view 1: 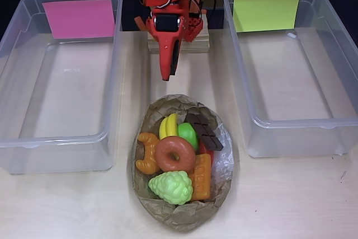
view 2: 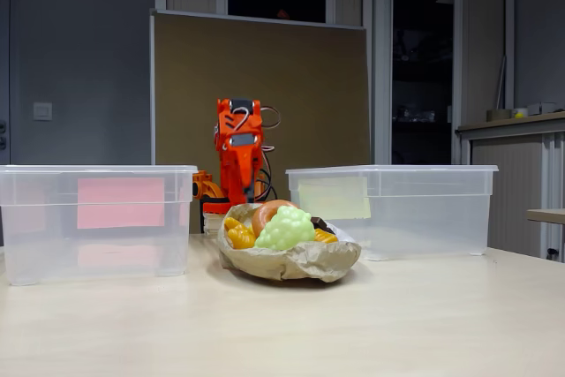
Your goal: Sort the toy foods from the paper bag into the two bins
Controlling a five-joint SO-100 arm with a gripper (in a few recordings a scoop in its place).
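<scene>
In the overhead view, the orange gripper hangs at upper centre, above the paper bag, its jaws apparently closed and empty. The bag sits at lower centre between the pink-labelled bin on the left and the yellow-green-labelled bin on the right. The donut and grapes lie on top.

In the fixed view, the grapes crown the pile. The toys look light, hard and slick; the knobbly grapes probably offer the surest pinch.

The orange arm sits folded on its base, its hand pointing forward and down, the 2 fingers together, holding nothing.
</scene>
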